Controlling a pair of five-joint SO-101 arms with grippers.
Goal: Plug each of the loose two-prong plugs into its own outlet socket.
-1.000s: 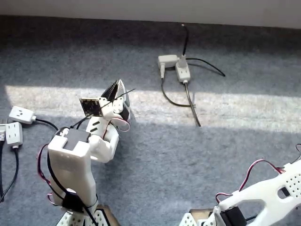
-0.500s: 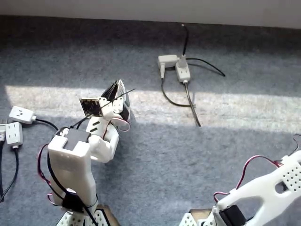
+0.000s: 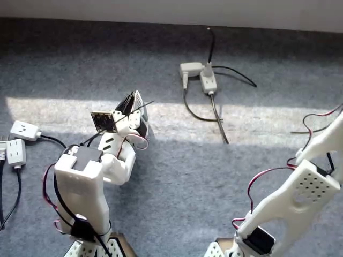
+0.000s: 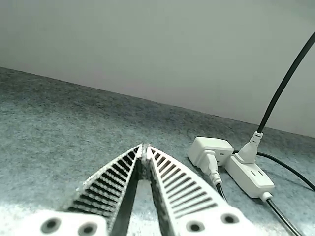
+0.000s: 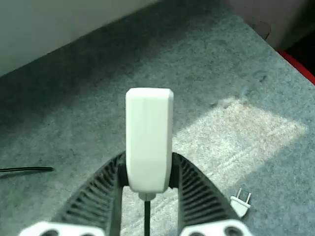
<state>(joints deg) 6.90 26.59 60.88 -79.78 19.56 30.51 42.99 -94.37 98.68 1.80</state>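
**High view.** The right arm is cut off by the right and bottom edges, and the left arm loses its base at the bottom edge. Beside a socket block, a second piece is sliced by the left edge (too little shows to identify it).

**Left wrist view.** A plug sits in a white adapter with its prongs hidden. A black cord runs out of frame.

**Right wrist view.** A white block has its near end showing between the fingers of the right gripper. A small plug is too tiny to show any cord. A red strip is clipped by the frame.
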